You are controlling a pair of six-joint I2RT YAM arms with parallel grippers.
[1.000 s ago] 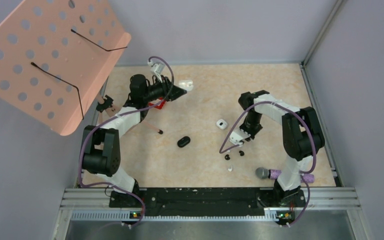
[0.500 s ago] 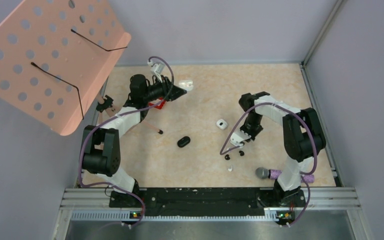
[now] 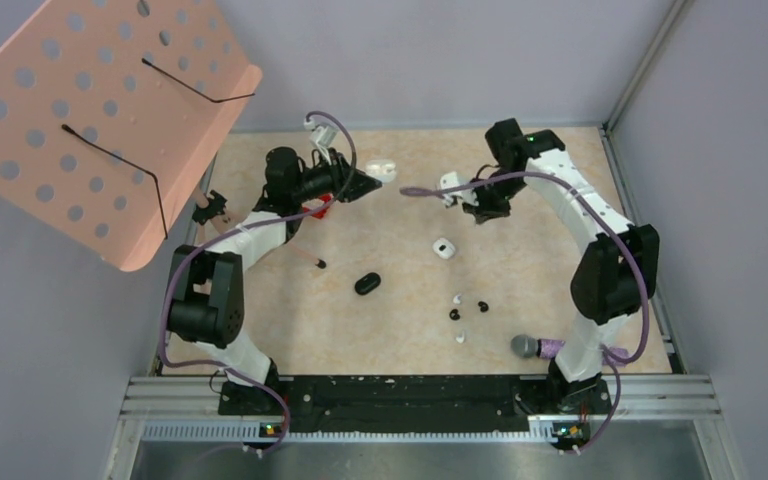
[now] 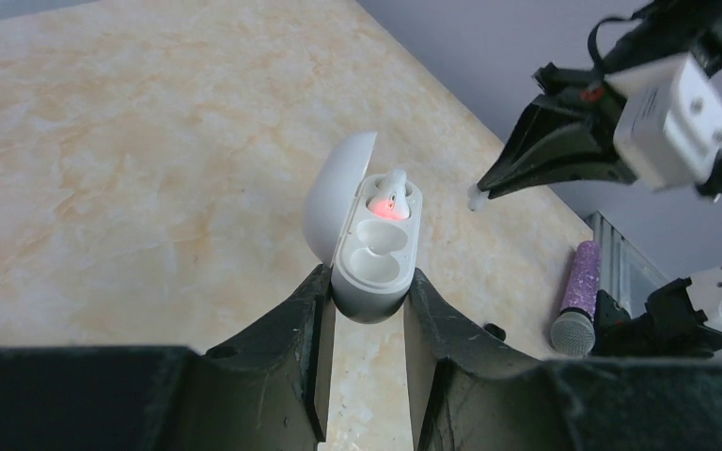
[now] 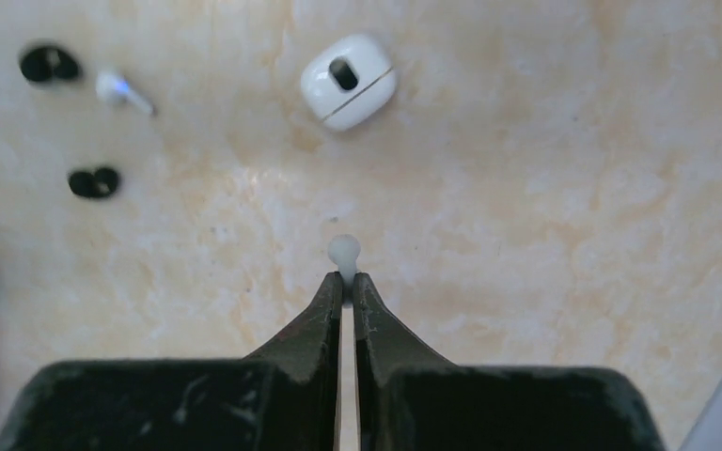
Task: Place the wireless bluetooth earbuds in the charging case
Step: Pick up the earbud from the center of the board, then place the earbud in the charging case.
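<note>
A pink perforated stand (image 3: 90, 110) leans over the far left corner. The left gripper (image 4: 368, 282) clamps the open charging case (image 4: 376, 249), which has one white bud (image 4: 390, 199) seated and its nearer socket unfilled. A black case (image 3: 367, 284) and a closed white case (image 3: 443, 248) lie mid-table, with loose earbuds (image 3: 454, 314) nearer the arm bases. The right gripper (image 5: 346, 277) pinches a white earbud (image 5: 344, 250) in the air near the open case, apart from it. A purple microphone (image 3: 535, 347) lies by the right base.

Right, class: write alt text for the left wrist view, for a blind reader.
The left gripper holds an open white charging case, one earbud seated, one slot empty. At upper right, the right gripper pinches another white earbud.
</note>
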